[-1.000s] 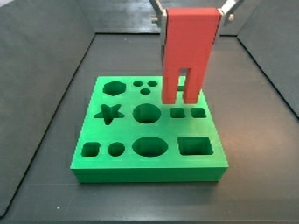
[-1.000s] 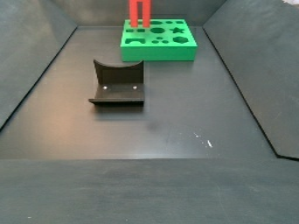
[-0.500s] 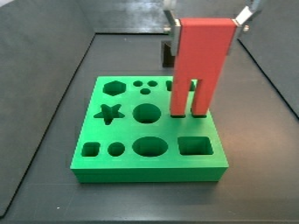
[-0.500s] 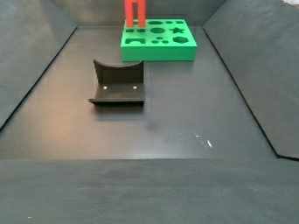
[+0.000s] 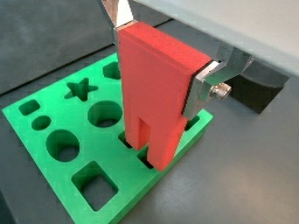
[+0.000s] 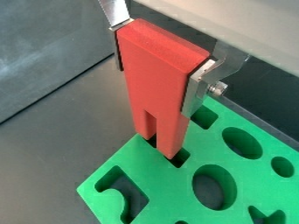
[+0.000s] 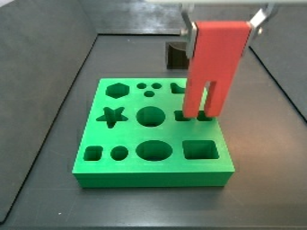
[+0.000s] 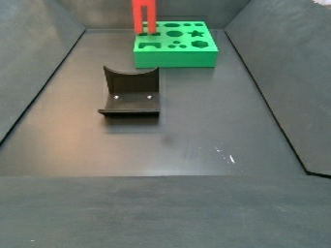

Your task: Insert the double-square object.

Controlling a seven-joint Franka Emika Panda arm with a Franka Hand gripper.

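Lowest in the side view that looks along the dark floor [image 8: 168, 184], the nearest part is bare, and a little further, left of the centre, stands the fixture [image 8: 130, 93], well apart from the work and not in the way. Far at the upper middle of that frame lies the green board [image 8: 177, 44] with its shaped holes, and the double-square object [image 8: 142, 16] rises at its left end. On the closer side view the red piece [image 7: 216, 67] stands upright over the right half of the board [image 7: 150, 135], its two prongs reaching down to the pair of small square holes; it seems the tips are still above them, a little off to the right. The gripper [image 7: 223, 16] is at the top of the frame and is closed on the solid upper part of the piece, one silver finger [image 5: 212, 80] pressed on each narrow side, as both wrist views show. I judge this high grasp is chosen so that the prongs stay free and vertical and the fingers do not meet the board [image 6: 222, 175] during the push down. The insertion looks not yet begun, because all of the piece [image 6: 162, 87] is above the board surface.
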